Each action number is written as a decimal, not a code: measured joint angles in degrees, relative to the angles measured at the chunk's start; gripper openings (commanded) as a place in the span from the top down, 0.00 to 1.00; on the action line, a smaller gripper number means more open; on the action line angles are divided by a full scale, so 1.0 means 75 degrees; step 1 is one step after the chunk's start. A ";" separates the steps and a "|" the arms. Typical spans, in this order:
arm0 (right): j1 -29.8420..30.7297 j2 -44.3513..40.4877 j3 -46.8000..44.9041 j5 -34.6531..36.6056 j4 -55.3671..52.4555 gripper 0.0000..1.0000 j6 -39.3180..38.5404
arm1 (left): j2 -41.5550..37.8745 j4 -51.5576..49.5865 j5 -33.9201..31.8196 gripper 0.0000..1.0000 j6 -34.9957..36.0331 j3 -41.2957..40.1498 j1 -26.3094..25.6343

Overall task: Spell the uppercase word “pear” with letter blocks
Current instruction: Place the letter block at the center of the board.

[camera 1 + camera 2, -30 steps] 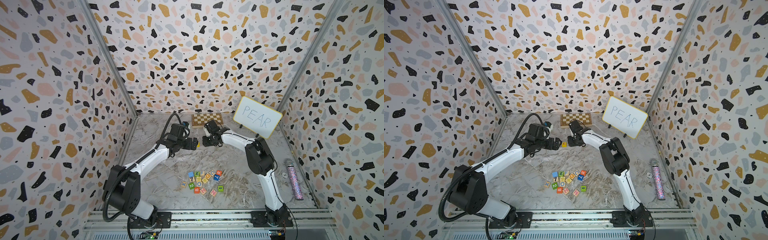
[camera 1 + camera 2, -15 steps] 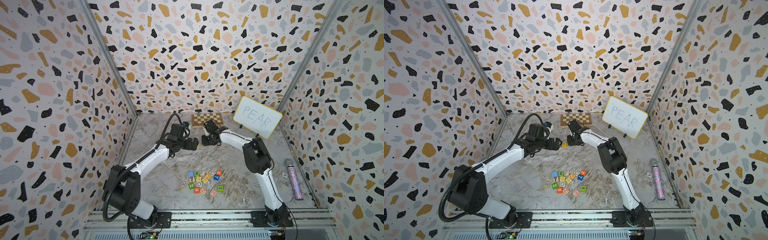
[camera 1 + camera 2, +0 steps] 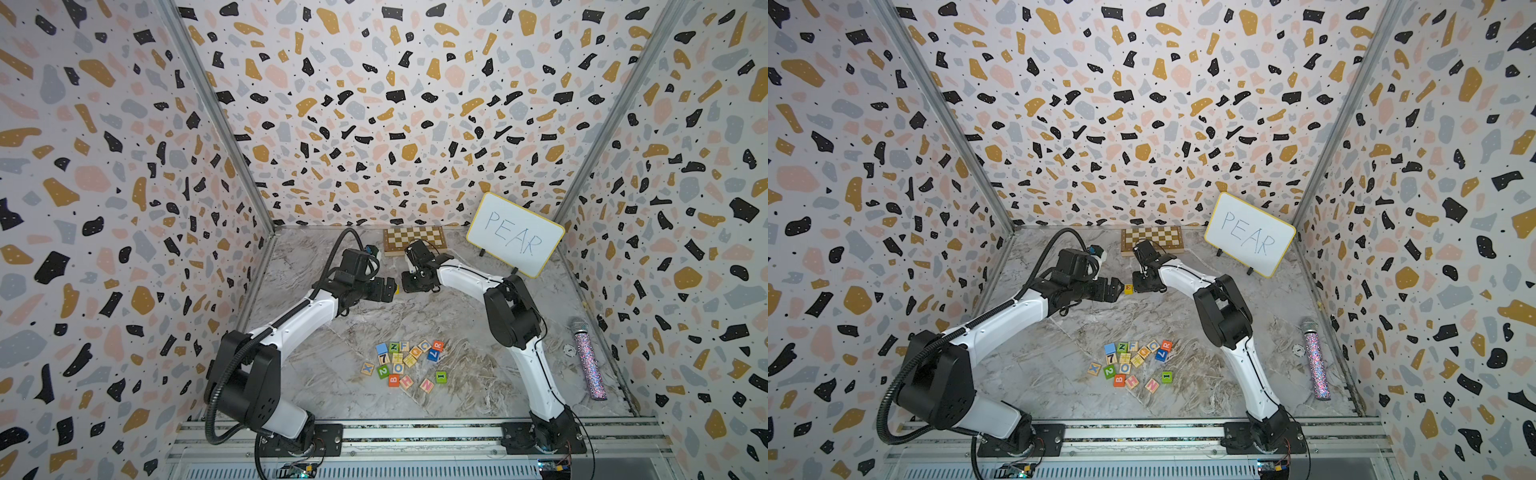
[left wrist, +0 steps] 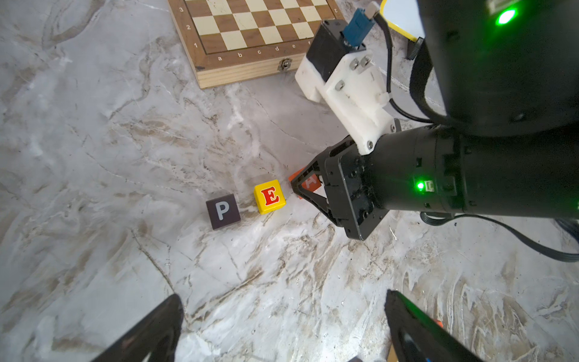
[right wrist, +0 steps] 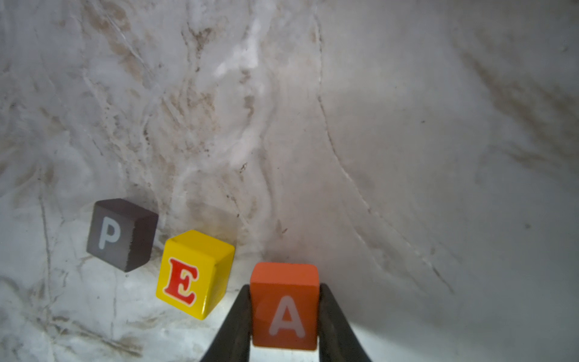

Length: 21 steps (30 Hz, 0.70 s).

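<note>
A block (image 5: 284,305) in the right gripper (image 5: 284,290), just beside the E block (image 5: 195,272).
The jaws are closed tight on the orange cube, low at the marble table (image 5: 407,125), with the black P block (image 5: 120,233) further along the row. The left gripper (image 4: 282,297) hangs wide open, empty. Danger: the gap to the E is narrow, so an opening finger may push it or drag the A crooked.

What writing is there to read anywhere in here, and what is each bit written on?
"PEAR": whiteboard, handwritten.
"P": black block.
"E": yellow block.
"A": orange block.
"R": red block, in the loose pile.
"X", "7", "2", "B", "H", "N", "I": other pile blocks; the rest are too small to read.
"a b c d e", "1 2 3": chessboard rim.
</note>
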 measured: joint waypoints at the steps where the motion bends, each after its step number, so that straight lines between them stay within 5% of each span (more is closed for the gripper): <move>1: 0.0000 0.0000 -0.0003 0.0015 0.0003 0.76 0.0012 | -0.0009 0.0003 0.0000 0.01 0.0000 -0.0032 0.0003; 21: 0.0020 0.0000 -0.0044 0.0087 0.0003 0.54 0.0259 | -0.0187 0.0073 -0.0003 0.01 -0.0029 -0.0105 0.0000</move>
